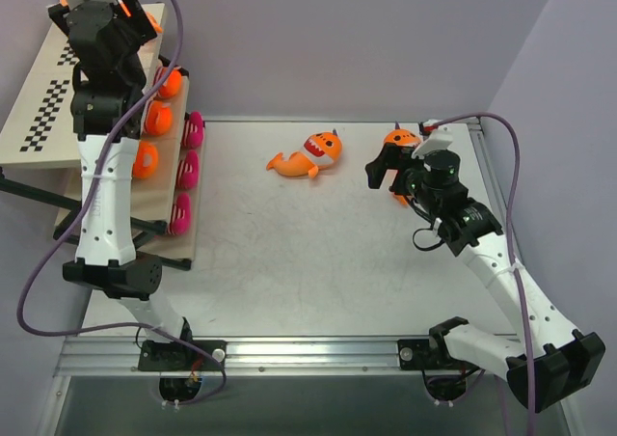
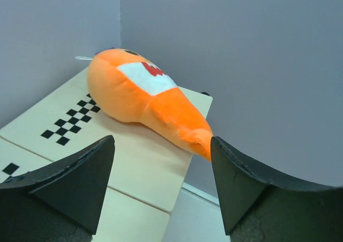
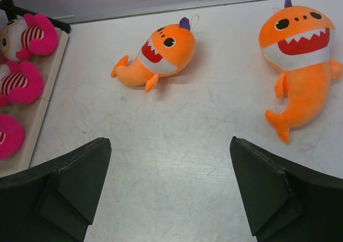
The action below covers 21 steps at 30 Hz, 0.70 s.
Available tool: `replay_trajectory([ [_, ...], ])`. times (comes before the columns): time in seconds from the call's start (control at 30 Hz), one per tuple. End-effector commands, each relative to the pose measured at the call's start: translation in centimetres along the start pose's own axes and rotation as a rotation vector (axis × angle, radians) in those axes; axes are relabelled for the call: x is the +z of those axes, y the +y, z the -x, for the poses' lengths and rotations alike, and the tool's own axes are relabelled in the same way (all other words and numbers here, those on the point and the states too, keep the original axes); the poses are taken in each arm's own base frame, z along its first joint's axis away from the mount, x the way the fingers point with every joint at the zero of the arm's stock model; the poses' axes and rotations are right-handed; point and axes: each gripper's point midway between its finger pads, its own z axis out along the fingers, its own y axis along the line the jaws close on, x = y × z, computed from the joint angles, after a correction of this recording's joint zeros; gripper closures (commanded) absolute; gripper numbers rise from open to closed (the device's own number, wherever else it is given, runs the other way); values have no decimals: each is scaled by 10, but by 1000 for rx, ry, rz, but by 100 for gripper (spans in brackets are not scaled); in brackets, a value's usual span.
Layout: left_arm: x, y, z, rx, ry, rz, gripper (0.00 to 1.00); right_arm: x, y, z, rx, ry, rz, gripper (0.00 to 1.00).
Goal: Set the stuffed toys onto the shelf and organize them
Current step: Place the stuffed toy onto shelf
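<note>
The shelf [image 1: 43,89] stands at the left, with checkerboard strips on its top boards. An orange shark [image 2: 139,92] lies on the top board [image 2: 139,161]. My left gripper [image 2: 161,167] is open and empty just short of its tail, and it sits high over the shelf in the top view [image 1: 130,10]. Orange toys [image 1: 157,118] and pink striped dolls [image 1: 188,169] lie in rows on the lower boards. Two orange sharks lie on the table, one in the middle [image 1: 313,154] [image 3: 161,54] and one by my right gripper [image 1: 400,139] [image 3: 300,54]. My right gripper [image 1: 384,174] [image 3: 169,178] is open and empty above the table.
The grey table [image 1: 308,253] has a metal rail along its near edge [image 1: 308,344]. Purple walls close in the back and right. The shelf's black frame legs [image 1: 106,214] reach onto the table at the left. Purple cables hang from both arms.
</note>
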Motion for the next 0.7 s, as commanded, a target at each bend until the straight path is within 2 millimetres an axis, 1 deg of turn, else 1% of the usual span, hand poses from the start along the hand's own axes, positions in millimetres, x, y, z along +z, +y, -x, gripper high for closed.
replay_trajectory([
  [0.0, -22, 6, 17, -16, -14, -25, 20, -8, 11, 21, 12, -75, 58, 1],
  [0.03, -25, 8, 19, -16, -14, -19, 19, -10, 12, 22, 12, -78, 63, 0],
  [0.07, -29, 12, 24, -19, -24, -13, 20, -9, 12, 20, 13, -74, 63, 0],
  [0.1, -29, 15, 23, -17, -23, -5, 20, -10, 12, 20, 12, -76, 63, 1],
  [0.2, -33, 22, 29, -22, -34, 12, 19, -11, 9, 19, 7, -79, 60, 1],
  [0.23, -35, 22, 32, -26, -40, 10, 19, -12, 9, 17, 4, -76, 60, 1],
  [0.37, -34, 17, 29, -36, -13, -5, 20, -12, 7, 13, 6, -70, 58, 0],
  [0.43, -33, 15, 22, -51, 9, -14, 20, -12, 7, 12, 2, -67, 60, 0],
  [0.67, -22, -8, -14, -84, 107, -90, 21, -13, 4, 8, 0, -64, 55, 1],
])
